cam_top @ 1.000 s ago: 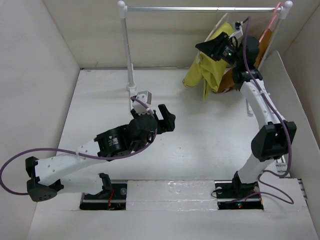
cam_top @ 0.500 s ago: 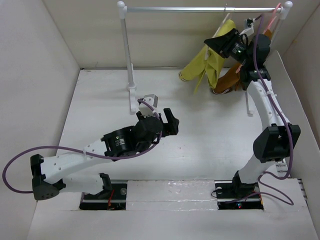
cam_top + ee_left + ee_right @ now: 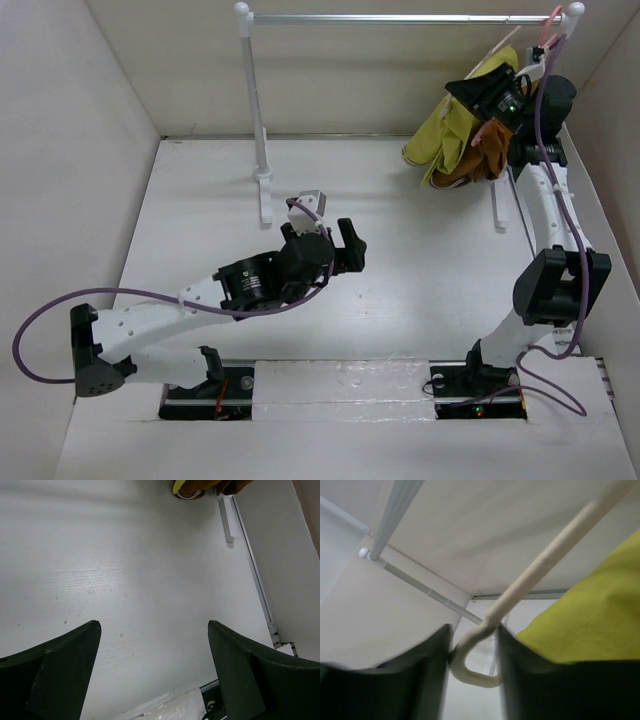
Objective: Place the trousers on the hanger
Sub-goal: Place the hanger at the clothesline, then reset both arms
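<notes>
The yellow-green trousers (image 3: 445,130) hang draped over the cream-white hanger (image 3: 497,48), held up near the right end of the rail. My right gripper (image 3: 492,95) is opening around the hanger. In the right wrist view its jaws (image 3: 473,630) stand apart around the hanger's curved end (image 3: 470,672), and the trousers (image 3: 590,615) fill the right side. My left gripper (image 3: 343,248) hovers open over the middle of the table with nothing in it. The left wrist view shows its wide-apart fingers (image 3: 65,670) above bare tabletop, and a bit of the trousers (image 3: 179,487) at the top edge.
A metal rail (image 3: 400,17) on white posts spans the back. A pink hanger (image 3: 550,30) with a rust-brown garment (image 3: 480,162) hangs at its right end, right behind the trousers. The rack's foot (image 3: 227,520) lies on the table. Side walls enclose the table.
My right arm has carried the hanger and trousers to the right along the rail, close to the pink hanger. My left arm has shifted a little rightward, still open.
</notes>
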You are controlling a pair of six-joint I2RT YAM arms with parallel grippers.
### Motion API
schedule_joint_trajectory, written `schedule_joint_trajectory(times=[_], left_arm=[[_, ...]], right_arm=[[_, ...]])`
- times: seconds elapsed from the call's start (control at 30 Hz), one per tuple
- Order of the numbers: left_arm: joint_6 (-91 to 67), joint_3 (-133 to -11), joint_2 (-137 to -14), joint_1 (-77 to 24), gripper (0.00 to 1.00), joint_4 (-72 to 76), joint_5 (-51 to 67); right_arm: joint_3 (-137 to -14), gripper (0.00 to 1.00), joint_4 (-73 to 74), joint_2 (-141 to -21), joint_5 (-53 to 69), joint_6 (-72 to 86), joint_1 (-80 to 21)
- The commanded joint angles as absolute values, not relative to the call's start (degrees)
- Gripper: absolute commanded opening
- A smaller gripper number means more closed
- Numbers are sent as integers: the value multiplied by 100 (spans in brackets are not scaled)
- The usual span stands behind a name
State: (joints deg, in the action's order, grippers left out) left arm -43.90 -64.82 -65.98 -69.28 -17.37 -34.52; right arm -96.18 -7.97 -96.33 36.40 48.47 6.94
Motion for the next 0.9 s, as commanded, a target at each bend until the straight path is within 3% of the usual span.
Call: schedule_joint_trajectory(times=[0.0,0.03,0.1,0.17,0.2,0.3,0.4,0.53,0.7,0.87], left_arm=[[-4438,-6416,-6662,-6917,86,-1678,-3507],[-4465,-6425,-6688,-6917,87,-1722,-3516],[-4500,-6372,-6802,-6917,99,-1714,-3437],[-4676,-6372,-6977,-6778,99,-1740,-3027],[-4650,-6337,-7031,-6420,99,-1514,-2632],[-4589,-6293,-7075,-6030,99,-1127,-1821],[-4307,-6739,-7058,-5968,99,-1335,-1784],[-4359,-6961,-6865,-5968,99,-1749,-1811],[-4797,-5709,-5724,-5968,99,-1557,-1828],[-5176,-4703,-4450,-5915,99,-1547,-1749]], right_arm=[[-9406,41,-1672,-9089,3867,4150,817],[-9404,64,-1191,-8940,3885,3827,870],[-9692,70,-531,-8851,4042,3404,948],[-10035,70,883,-8720,3921,2429,1020],[-10194,100,1288,-8667,3885,2052,1072],[-10170,100,1758,-8228,4060,1451,1309],[-9572,100,1345,-7369,3999,1284,1424],[-9028,100,2168,-6480,3947,355,1074],[-6257,100,2153,-4855,3815,71,-69],[-4616,100,3496,-2993,3175,-598,-755]])
